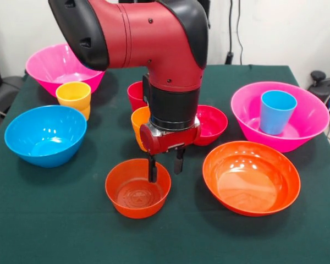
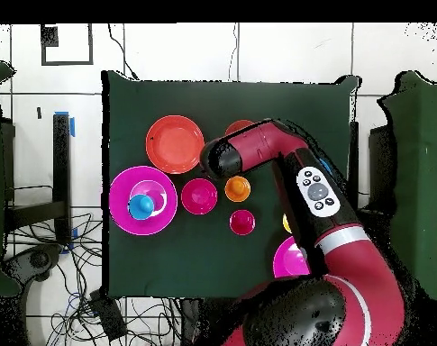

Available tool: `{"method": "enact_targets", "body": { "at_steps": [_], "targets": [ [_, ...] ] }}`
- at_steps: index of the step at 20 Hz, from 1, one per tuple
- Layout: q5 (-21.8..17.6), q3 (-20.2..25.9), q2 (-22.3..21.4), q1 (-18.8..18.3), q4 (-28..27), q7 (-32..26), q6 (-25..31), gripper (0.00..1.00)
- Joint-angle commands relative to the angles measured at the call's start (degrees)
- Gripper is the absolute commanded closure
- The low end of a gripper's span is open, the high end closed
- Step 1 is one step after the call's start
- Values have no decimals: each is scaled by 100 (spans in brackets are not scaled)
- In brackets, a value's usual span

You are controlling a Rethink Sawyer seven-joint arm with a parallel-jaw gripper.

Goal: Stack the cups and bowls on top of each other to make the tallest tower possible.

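Front view: the gripper (image 1: 165,165) hangs over the small orange bowl (image 1: 137,188), fingers parted, 1 inside its far rim and 1 outside, not visibly clamped. Overhead view: around the crimson bowl (image 2: 199,195) sit the wide orange bowl (image 2: 175,144), the orange cup (image 2: 237,189) and a pink bowl (image 2: 122,212) holding the blue cup (image 2: 143,206).

Small orange bowl (image 1: 137,188) upright under gripper (image 1: 165,166), one finger over its far rim; orange cup (image 1: 139,125), red cup (image 1: 135,94), crimson bowl (image 1: 212,124) just behind; blue cup (image 1: 276,111) upright in pink bowl (image 1: 305,132)
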Motion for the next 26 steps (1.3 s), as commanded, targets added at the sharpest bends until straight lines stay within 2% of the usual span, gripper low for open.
{"method": "enact_targets", "body": {
  "at_steps": [1,7,16,17,23,26],
  "targets": [
    [-317,170,302,19,-102,-1802,-47,0],
    [-669,-165,463,206,-366,-1498,-120,0],
    [-673,-163,537,265,-395,-1248,-118,0],
    [-654,-171,535,266,-386,-1172,-125,100],
    [-485,-92,547,187,-345,-1055,-170,100],
    [-473,-76,539,193,-362,-1251,-39,100]
  ]
}}
